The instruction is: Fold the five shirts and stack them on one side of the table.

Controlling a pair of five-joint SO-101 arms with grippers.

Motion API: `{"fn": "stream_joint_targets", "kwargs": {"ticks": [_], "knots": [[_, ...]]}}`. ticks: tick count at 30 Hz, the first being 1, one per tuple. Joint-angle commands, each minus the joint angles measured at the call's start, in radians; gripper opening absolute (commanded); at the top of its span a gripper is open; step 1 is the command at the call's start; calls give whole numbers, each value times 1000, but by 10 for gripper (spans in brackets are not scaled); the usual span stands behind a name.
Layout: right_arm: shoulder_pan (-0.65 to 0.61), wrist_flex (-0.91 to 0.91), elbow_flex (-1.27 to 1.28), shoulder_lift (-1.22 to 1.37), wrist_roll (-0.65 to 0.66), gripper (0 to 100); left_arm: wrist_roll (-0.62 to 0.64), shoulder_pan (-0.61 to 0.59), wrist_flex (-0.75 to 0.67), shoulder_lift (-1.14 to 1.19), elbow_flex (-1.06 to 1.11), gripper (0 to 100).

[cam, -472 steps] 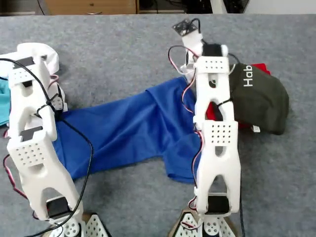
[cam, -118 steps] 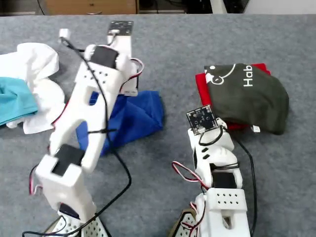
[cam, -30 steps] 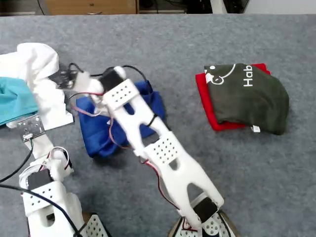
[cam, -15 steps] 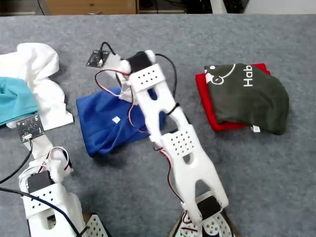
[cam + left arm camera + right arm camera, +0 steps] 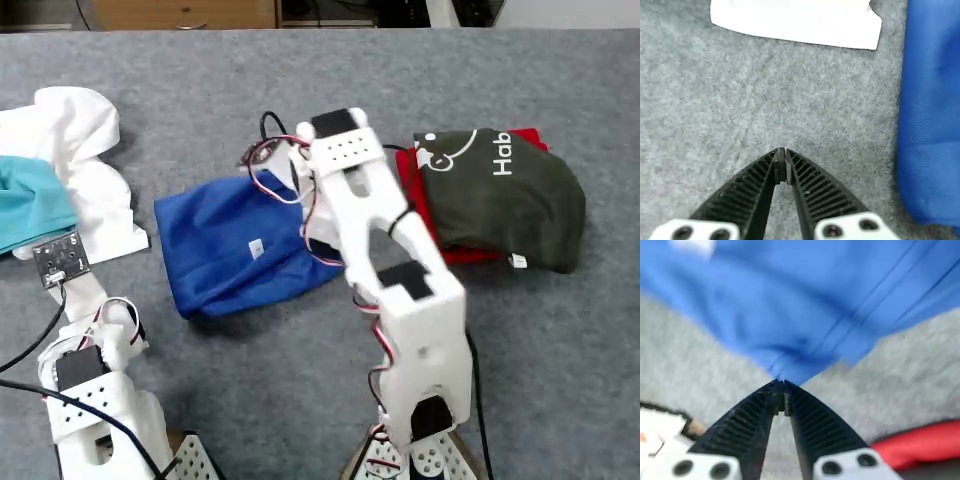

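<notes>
Grey, felt-like cloth covers the desk [image 5: 300,80], with wooden furniture [image 5: 180,12] just past its far edge. Mid-desk lies the folded blue shirt [image 5: 230,250], and the right pincer [image 5: 780,390] is pressed together, empty near that shirt's edge. Over on the right side the dark shirt [image 5: 510,200] sits on top of the red shirt [image 5: 415,190]. At the left edge, the white shirt [image 5: 70,120] and teal shirt [image 5: 30,205] lie crumpled together. The left pincer [image 5: 781,165] hangs over bare cloth, tips pressed together on nothing.
</notes>
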Motion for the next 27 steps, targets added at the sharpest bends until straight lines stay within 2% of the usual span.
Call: {"fn": "stream_joint_targets", "kwargs": {"ticks": [1,3,7,11,14,17,27], "knots": [[15,-25,36,-199,23,2,-2,8,2,-10,-3,19],[-1,-81,7,-255,9,2,-2,8,2,-10,-3,19],[-54,-278,-48,-268,-117,3,-2,8,2,-10,-3,19],[-87,-474,-50,-157,-198,2,-2,8,2,-10,-3,19],[-81,-534,-53,-35,-206,2,-2,8,2,-10,-3,19],[-61,-486,-53,45,-204,2,-2,8,2,-18,3,19],[2,-126,-53,45,-201,2,-2,6,2,-18,5,19]]}}
